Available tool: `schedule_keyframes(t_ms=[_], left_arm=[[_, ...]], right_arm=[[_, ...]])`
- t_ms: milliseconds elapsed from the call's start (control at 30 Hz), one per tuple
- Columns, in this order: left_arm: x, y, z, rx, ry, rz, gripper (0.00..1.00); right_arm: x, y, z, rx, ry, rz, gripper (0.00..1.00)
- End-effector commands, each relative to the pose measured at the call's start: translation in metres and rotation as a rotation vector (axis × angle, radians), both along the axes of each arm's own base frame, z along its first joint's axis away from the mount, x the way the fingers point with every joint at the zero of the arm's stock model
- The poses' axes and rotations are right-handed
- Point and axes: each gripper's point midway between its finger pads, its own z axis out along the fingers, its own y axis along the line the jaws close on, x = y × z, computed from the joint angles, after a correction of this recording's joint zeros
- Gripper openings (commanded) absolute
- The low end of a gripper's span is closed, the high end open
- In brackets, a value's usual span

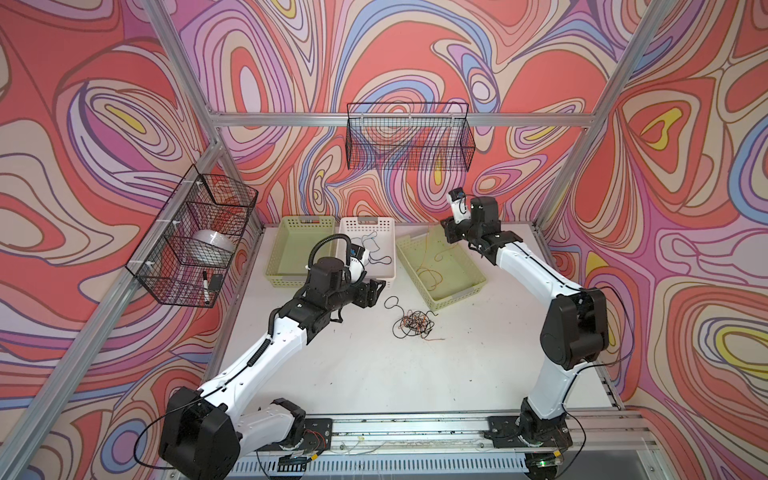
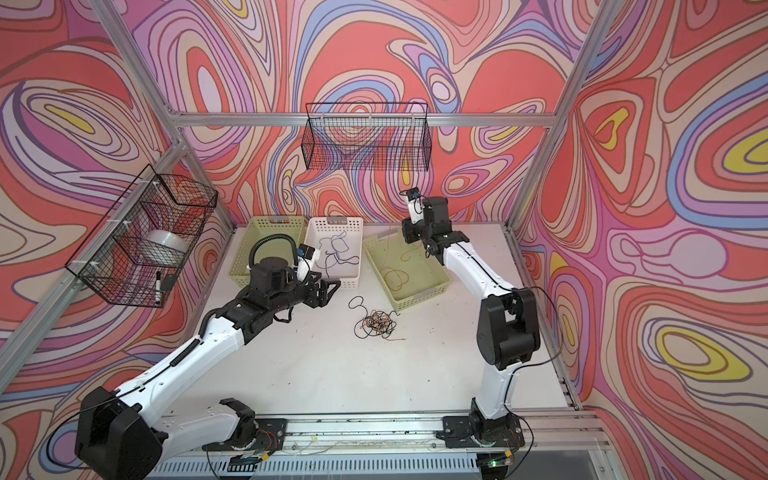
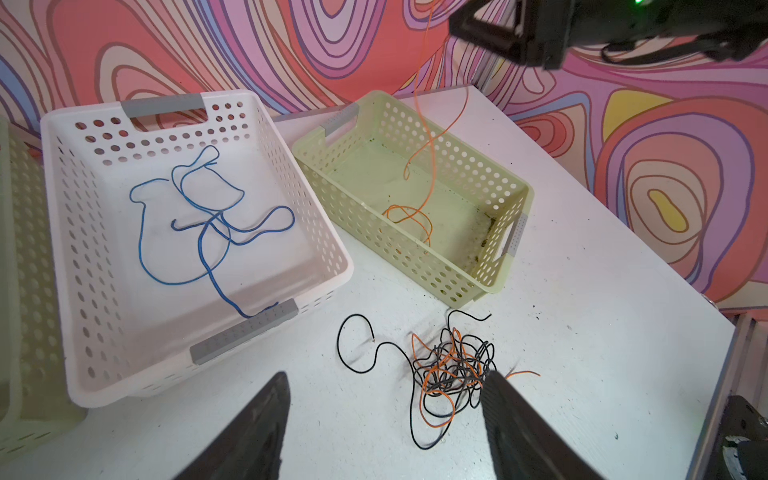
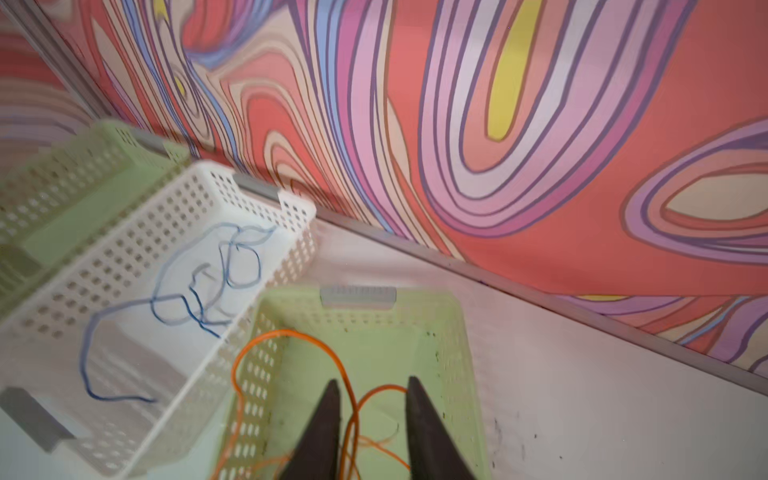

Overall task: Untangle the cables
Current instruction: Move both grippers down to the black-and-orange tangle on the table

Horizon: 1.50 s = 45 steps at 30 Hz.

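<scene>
Two cables looked sorted by colour: blue cable [image 3: 216,216] in the white basket [image 3: 83,249], orange cable [image 4: 286,332] hanging loose into the green basket [image 3: 457,266] between my right hand's [image 4: 372,380] parted fingers [image 4: 324,424]. Left hand [image 3: 384,376], spread, hovered by the tangle [image 3: 453,370] on the tabletop [image 3: 582,332], placed, I judged, for the next pick

Walls [image 1: 415,50]: swirling bands of coral, pink, lilac, blue and yellow, outlined dark. Table [image 3: 582,332]: white, dark-speckled. White perforated basket [image 3: 83,249], grey handles [image 3: 245,330], blue cable [image 3: 210,222] inside. Pale green basket [image 3: 415,257], orange cable [image 3: 433,174] inside. Tangle [image 3: 453,365]: black and orange strands. Wire baskets [image 1: 409,137]: black grid.
</scene>
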Motion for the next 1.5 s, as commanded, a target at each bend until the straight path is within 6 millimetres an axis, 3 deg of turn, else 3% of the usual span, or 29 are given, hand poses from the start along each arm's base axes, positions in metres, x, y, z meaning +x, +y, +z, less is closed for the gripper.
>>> schedule_keyframes(t_ms=[0, 167, 267, 300, 367, 433, 633, 833, 933, 1033, 1200, 1333, 1467], left_arm=[[-0.009, 0.000, -0.021, 0.057, 0.047, -0.003, 0.74], [-0.012, -0.003, -0.033, 0.043, 0.073, 0.010, 0.74], [-0.010, -0.002, -0.035, 0.022, 0.068, 0.030, 0.74], [-0.008, -0.001, -0.036, 0.020, 0.071, 0.041, 0.74], [-0.006, 0.001, -0.040, 0.021, 0.083, 0.068, 0.75], [-0.002, 0.005, -0.045, 0.024, 0.102, 0.106, 0.75], [0.006, 0.023, -0.064, 0.019, 0.160, 0.264, 0.74], [0.004, 0.028, -0.072, -0.012, 0.176, 0.304, 0.75], [0.001, 0.027, -0.078, -0.009, 0.194, 0.292, 0.74], [-0.005, 0.023, -0.084, -0.003, 0.201, 0.256, 0.74], [-0.023, -0.001, -0.088, 0.074, 0.161, 0.089, 0.73], [-0.039, -0.033, -0.089, 0.169, 0.107, -0.066, 0.73], [-0.036, -0.063, -0.094, 0.209, 0.106, -0.142, 0.71]], right_arm=[[0.000, -0.004, 0.000, 0.036, 0.020, -0.059, 0.45], [-0.011, -0.019, 0.017, 0.023, 0.009, -0.128, 0.62], [-0.022, -0.022, 0.016, 0.018, 0.044, -0.139, 0.65], [-0.031, -0.021, 0.029, 0.040, 0.034, -0.128, 0.66], [-0.045, -0.012, 0.028, 0.054, 0.047, -0.103, 0.68], [-0.065, 0.009, 0.023, 0.068, 0.067, -0.035, 0.68], [-0.155, 0.099, -0.028, 0.054, 0.201, 0.248, 0.65], [-0.206, 0.116, -0.094, 0.062, 0.370, 0.297, 0.60], [-0.213, 0.114, -0.115, -0.005, 0.402, 0.289, 0.59], [-0.209, 0.108, -0.121, -0.040, 0.388, 0.262, 0.58], [-0.214, 0.107, -0.129, -0.062, 0.429, 0.276, 0.55], [-0.207, 0.095, -0.098, -0.007, 0.333, 0.191, 0.55], [-0.200, 0.076, -0.058, 0.039, 0.237, 0.090, 0.54]])
